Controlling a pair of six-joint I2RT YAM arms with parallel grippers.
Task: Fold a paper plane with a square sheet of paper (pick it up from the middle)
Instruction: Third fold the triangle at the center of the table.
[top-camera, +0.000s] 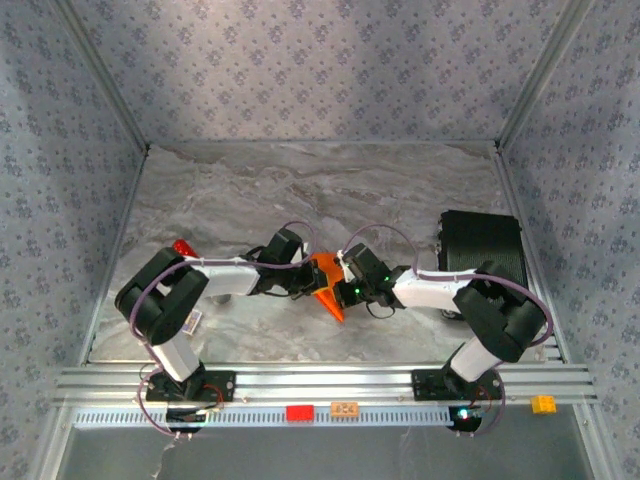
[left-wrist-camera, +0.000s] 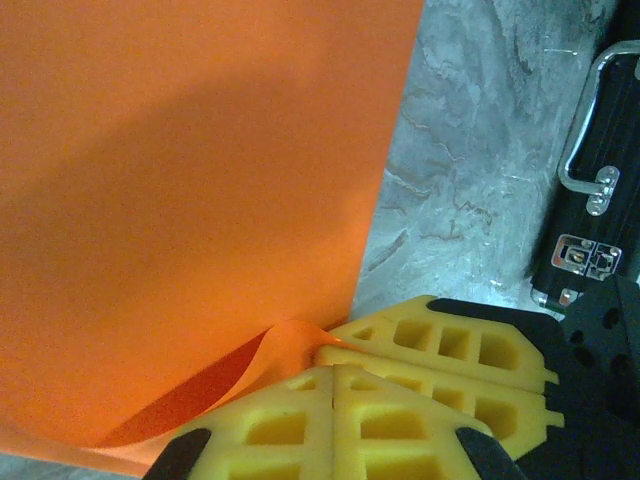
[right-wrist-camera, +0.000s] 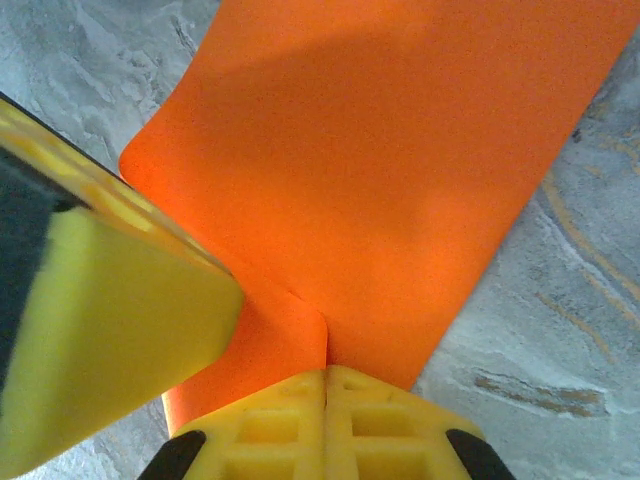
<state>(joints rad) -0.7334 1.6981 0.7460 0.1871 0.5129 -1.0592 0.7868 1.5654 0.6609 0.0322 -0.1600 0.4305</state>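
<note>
At the far left of the overhead view we see a small red thing (top-camera: 183, 247) lying on the marble table (top-camera: 300, 180), just behind the left arm's elbow. The left gripper (top-camera: 305, 284) reaches in toward the middle of the table. In its own camera the left gripper (left-wrist-camera: 333, 420) has its two yellow fingers (left-wrist-camera: 280, 430) pressed flat together with no gap between them. A curled corner of the orange sheet of paper (left-wrist-camera: 190, 200) touches their tip, but we cannot tell whether any of it is pinched there.

The sheet of paper (top-camera: 333, 303) sits at the centre of the table between the two grippers, partly raised off the surface, with one pointed end toward the near edge.

Just to its right, the right gripper (top-camera: 343, 287) meets the left one tip to tip. In its wrist view the right gripper (right-wrist-camera: 327, 420) is almost closed, and a crease of the sheet (right-wrist-camera: 400, 180) runs straight into the seam between its fingers (right-wrist-camera: 380, 430), so it grips the paper at its near edge. Farther right, a black case (top-camera: 480, 248) stands apart from the paper.
</note>
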